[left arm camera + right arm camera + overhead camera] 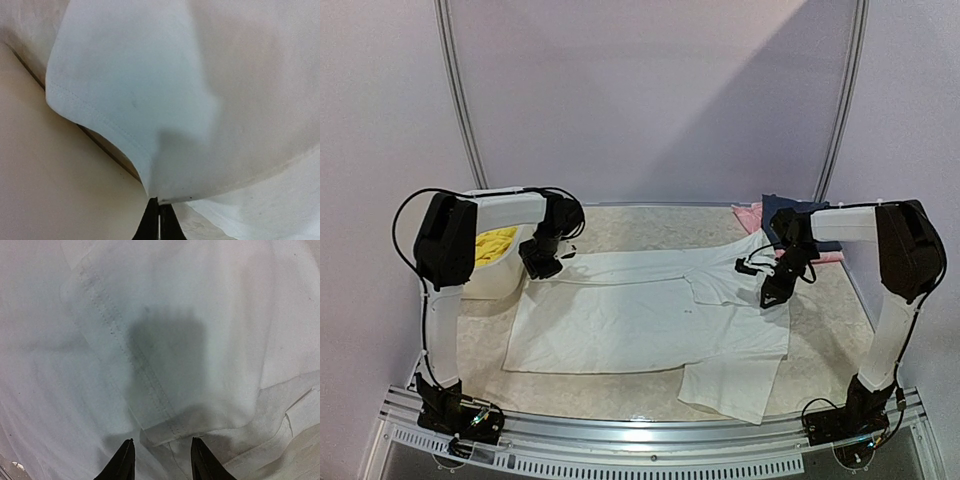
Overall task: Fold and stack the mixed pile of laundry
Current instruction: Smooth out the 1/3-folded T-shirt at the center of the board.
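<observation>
I see the white T-shirt [650, 330] spread flat on the table [830, 312]. My left gripper [160, 212] is clamped tight on its far-left edge, just beside the basket [498, 282] holding the yellow shorts [498, 241]. My right gripper [162, 460] hovers at the shirt's far-right side, jaws apart around a stitched hem. I can't tell whether they touch cloth.

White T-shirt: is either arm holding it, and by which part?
Left jaws shut on a hemmed corner of the white T-shirt; right jaws apart over another hem, gripping nothing.
</observation>
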### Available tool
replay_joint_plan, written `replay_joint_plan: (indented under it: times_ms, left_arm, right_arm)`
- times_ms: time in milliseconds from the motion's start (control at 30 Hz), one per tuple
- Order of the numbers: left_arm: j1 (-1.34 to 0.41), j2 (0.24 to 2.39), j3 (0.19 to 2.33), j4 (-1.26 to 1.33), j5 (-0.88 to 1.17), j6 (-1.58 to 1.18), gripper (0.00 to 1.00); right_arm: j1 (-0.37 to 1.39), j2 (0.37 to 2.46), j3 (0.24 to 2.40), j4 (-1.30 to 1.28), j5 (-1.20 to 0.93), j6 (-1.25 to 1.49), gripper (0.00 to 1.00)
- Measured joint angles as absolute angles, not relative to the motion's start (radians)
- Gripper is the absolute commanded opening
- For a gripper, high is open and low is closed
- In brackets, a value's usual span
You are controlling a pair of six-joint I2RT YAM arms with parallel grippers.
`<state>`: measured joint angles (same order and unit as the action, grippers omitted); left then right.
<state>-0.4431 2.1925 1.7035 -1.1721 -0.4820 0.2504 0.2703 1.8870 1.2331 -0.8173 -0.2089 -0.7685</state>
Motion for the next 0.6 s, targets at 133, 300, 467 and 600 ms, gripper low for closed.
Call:
replay_joint_plan:
  times_ms: [133,300,467,600]
  left_arm:
    - [-0.443,2.201,1.705,-1.173,-0.481,0.250,0.00]
    - [-0.443,2.204,1.705,-1.173,-0.479,0.250,0.00]
    - [-0.443,2.204,1.706,-1.173,-0.478,0.250,0.00]
    - [-0.443,2.204,1.707,-1.173,-0.478,0.250,0.00]
  right_arm:
    - [0.284,1.888,1.228,-0.805,-0.195,-0.772,0.28]
    - [0.288,1.911,1.234,-0.791,-0.183,-0.773,0.15]
    - [0.288,1.913,1.236,-0.777,-0.167,-0.770,0.08]
    - [0.290,1.911,1.236,-0.773,-0.162,-0.767,0.07]
